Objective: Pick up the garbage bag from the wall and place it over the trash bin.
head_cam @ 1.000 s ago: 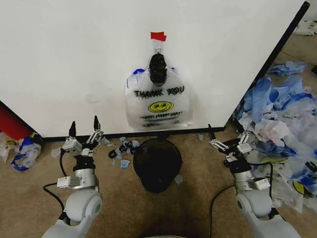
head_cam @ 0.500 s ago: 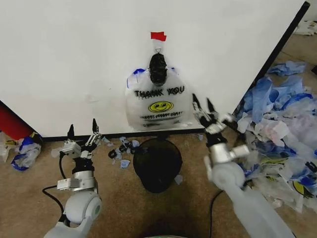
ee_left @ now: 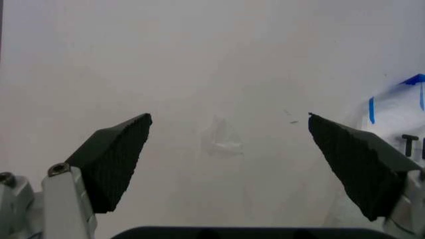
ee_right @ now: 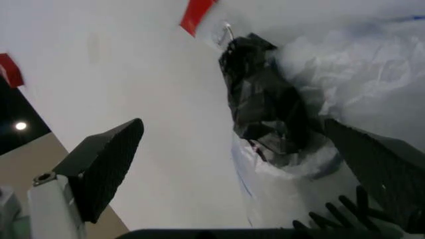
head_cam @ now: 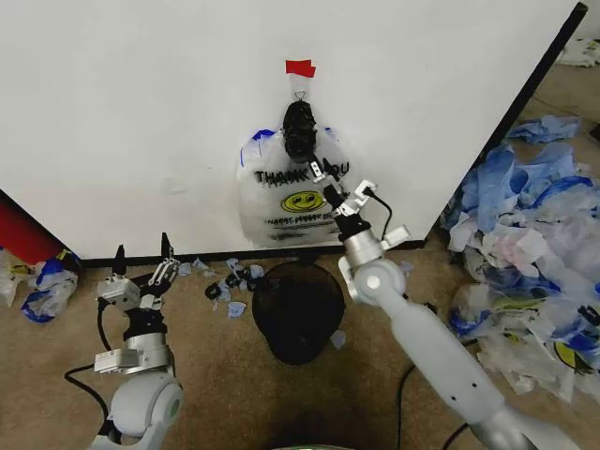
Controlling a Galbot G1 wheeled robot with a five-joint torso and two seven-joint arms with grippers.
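Now the right end effector [head_cam: 323, 182] is up at the garbage bag [head_cam: 298, 202], its fingers spread wide, poised right in front of the "THANK YOU" lettering and just below the dark bunched knot [head_cam: 299, 129] at the bag's top. From the right wrist view the two dark fingertips [ee_right: 106, 162] stand far apart with that black knot [ee_right: 265, 112] between them, and whether either one touches the plastic cannot be told. The bag [ee_right: 345, 89] hangs flat against the wall [head_cam: 141, 112], directly under a small piece of red tape [head_cam: 300, 67], blue handles peeking out at its upper corners and the yellow smiley face showing beneath the lettering.

Straight below the bag, on the brown floor [head_cam: 225, 375], sits the trash bin [head_cam: 298, 309], round, black and mesh-sided, close to the wall's black edge strip. Small blue-and-white scraps [head_cam: 230, 281] lie scattered just to the left of the bin. Over on the right, a big heap of blue-and-white plastic bags [head_cam: 530, 234] sprawls across the floor.

The left end effector [head_cam: 141, 258] hangs low on the left, near the base of the wall, fingers spread and holding nothing. Its wrist view shows both dark fingertips [ee_left: 113, 154] wide apart with bare white wall [ee_left: 212, 64] beyond, and a sliver of the bag [ee_left: 401, 117] at the edge. A red object [head_cam: 23, 230] sits at the far left by the wall's foot.
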